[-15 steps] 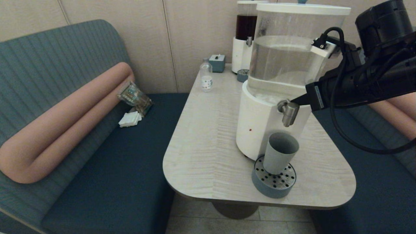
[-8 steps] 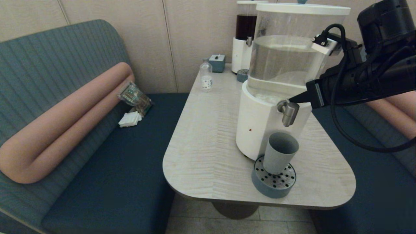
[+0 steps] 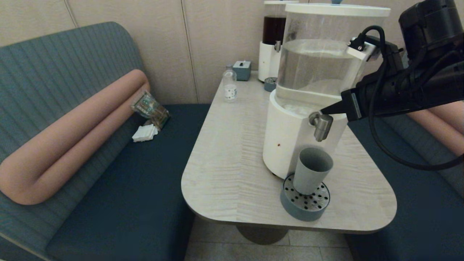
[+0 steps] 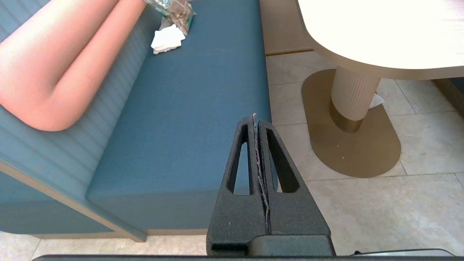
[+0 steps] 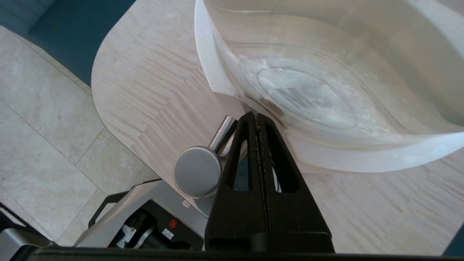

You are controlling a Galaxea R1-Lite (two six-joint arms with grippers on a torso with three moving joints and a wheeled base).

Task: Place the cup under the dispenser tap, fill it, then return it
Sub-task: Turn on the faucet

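Note:
The grey-green cup stands upright on the round perforated drip tray, directly below the brushed-steel dispenser tap of the large white-based dispenser. My right gripper is shut with nothing in it, its tips just above and behind the tap's top. In the right wrist view the dispenser tap lies beside the shut right gripper, which points at the foot of the clear tank. My left gripper hangs shut over the bench seat, off the table.
A dark-liquid dispenser, a small clear bottle and a blue-grey box stand at the table's far end. A packet and white napkins lie on the blue bench. The table edge is close to the drip tray.
My right arm has risen a little and shifted slightly; the shut tips stay just above the tap. The cup has not moved.

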